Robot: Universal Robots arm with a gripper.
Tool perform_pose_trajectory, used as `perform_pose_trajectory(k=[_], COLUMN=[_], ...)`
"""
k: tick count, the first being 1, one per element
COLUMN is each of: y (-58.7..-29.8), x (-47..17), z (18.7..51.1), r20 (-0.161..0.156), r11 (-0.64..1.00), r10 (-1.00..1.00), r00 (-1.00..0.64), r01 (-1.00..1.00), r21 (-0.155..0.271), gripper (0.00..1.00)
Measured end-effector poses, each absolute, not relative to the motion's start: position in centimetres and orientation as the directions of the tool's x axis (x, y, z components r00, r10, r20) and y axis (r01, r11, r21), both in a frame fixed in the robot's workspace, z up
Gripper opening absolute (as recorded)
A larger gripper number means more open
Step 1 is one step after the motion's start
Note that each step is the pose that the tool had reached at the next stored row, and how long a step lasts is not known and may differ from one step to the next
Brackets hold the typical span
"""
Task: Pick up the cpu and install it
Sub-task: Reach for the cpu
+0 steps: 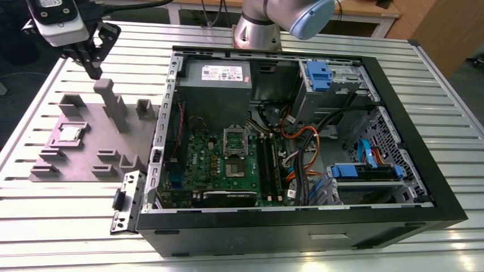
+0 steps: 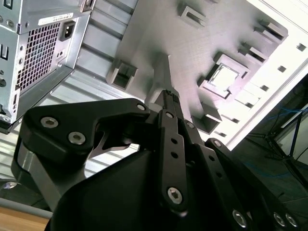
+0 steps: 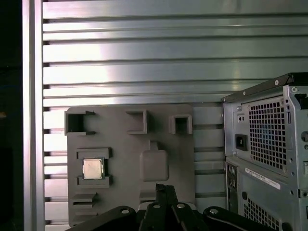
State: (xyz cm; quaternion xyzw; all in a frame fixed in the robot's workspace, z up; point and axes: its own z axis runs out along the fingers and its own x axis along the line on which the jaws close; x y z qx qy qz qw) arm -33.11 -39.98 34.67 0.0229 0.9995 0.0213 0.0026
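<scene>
One cpu (image 3: 92, 168), square, silver top, paler rim

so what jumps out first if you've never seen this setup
The big black computer case lies open on the slatted table, its green motherboard exposed. At the exterior view's left, a grey fixture plate holds the small silver cpu, with the gripper hanging shut above the plate, holding nothing.
</scene>
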Motion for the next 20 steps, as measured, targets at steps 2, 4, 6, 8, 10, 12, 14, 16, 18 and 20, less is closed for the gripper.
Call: perform_pose_trajectory(k=[2,4,6,8,10,12,14,16,18,20], y=[-40.0,-40.0,-40.0,-40.0,-40.0,-40.0,-40.0,-40.0,-40.0,-40.0], x=[-33.3,-33.5,-33.9,-34.3,-34.7,-35.2,-35.6,-36.0,-36.4,-36.9], z=[34.7,34.7,34.7,34.7,34.7,34.7,34.7,34.6,34.6,34.6], r20=[-0.004,-0.004,-0.004,-0.004,-0.004,-0.004,-0.004,-0.004,-0.004,-0.004], r11=[0.998,0.998,0.998,0.998,0.998,0.998,0.998,0.998,0.998,0.998], r10=[0.046,0.046,0.046,0.046,0.046,0.046,0.046,0.046,0.046,0.046], r00=[-0.999,-0.999,-0.999,-0.999,-0.999,-0.999,-0.999,-0.999,-0.999,-0.999], r01=[0.046,0.046,0.046,0.046,0.046,0.046,0.046,0.046,0.046,0.046], r21=[0.043,0.043,0.043,0.043,0.043,0.043,0.043,0.043,0.043,0.043], gripper=[0.11,0.11,0.11,0.11,0.11,0.11,0.11,0.11,0.11,0.11])
